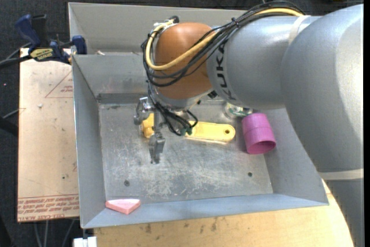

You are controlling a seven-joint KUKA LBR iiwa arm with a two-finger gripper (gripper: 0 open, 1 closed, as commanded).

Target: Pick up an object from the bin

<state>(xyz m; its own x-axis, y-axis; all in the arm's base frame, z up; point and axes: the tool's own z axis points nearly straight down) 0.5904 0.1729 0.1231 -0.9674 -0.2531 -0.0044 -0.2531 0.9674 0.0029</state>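
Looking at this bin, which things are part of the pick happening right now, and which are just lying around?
Likely in the job:
- gripper, low over mid-bin
- yellow flat bar, its left end under the gripper

Just lying about:
- magenta cylinder, right of the bar
- pink flat wedge, by the front wall at the left

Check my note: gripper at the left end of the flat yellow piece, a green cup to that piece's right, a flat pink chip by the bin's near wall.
One slip: the camera view shows the cup is magenta, not green. The gripper, the yellow piece and the pink chip are as you say.
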